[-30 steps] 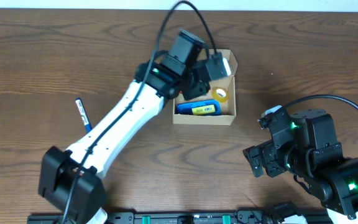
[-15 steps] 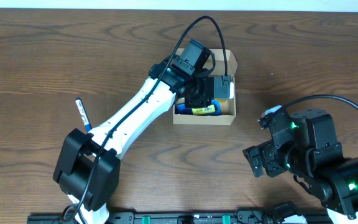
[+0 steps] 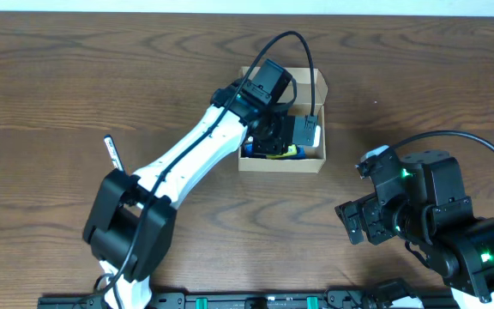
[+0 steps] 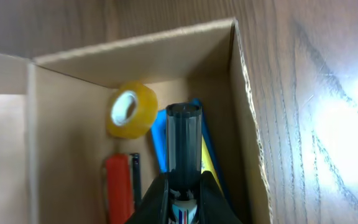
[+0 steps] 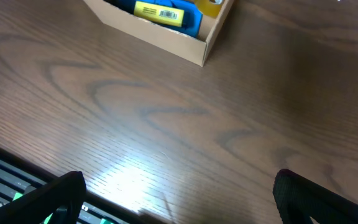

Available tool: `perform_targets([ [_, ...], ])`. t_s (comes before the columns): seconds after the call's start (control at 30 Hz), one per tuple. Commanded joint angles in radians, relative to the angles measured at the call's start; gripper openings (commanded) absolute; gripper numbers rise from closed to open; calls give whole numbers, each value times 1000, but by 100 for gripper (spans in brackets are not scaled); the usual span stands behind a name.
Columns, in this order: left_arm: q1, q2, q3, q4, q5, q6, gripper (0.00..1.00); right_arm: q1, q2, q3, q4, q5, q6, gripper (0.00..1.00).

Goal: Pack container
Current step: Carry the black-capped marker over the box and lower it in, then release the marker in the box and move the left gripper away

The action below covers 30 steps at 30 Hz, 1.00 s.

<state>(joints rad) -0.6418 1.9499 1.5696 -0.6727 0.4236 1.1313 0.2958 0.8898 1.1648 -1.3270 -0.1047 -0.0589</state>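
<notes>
The container (image 3: 281, 165), a tan cardboard box with its lid open, sits at the table's middle. It also shows in the left wrist view (image 4: 135, 56) and the right wrist view (image 5: 166, 42). My left gripper (image 3: 274, 137) is inside it, shut on a dark pen (image 4: 184, 137) that points along the right wall (image 4: 184, 184). In the box lie a yellow tape roll (image 4: 131, 110), a blue item with a yellow label (image 5: 166, 14), a red item (image 4: 118, 186) and a thin black pen. My right gripper (image 5: 179, 182) is open and empty over bare table, in front and to the right of the box (image 3: 356, 221).
A blue pen (image 3: 112, 154) lies on the table to the left of the box, beside the left arm. The left arm's cable loops over the box's back edge. The table's front edge and a black rail lie just below my right gripper.
My left gripper has moved from above the box's back edge forward and down into the box with the dark pen. The right arm has not moved.
</notes>
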Motion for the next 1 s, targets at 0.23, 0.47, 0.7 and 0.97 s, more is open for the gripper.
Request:
perform_targets([
  [0.23,-2,41,4,42,-51,6,15,-7,-2,-3,-1,-4,-2,99],
  [0.47,-2,42,4,52,-65,-41,32,-7,-2,-3,-1,-4,-2,99],
  [0.7,-2,30,5,89,-67,-158,37,-7,-2,-3,-1,-4,-2,99],
  [0.97,18,-106,47,95,-198,-348,40,-7,-2,-3,-1,-4,-2,99],
])
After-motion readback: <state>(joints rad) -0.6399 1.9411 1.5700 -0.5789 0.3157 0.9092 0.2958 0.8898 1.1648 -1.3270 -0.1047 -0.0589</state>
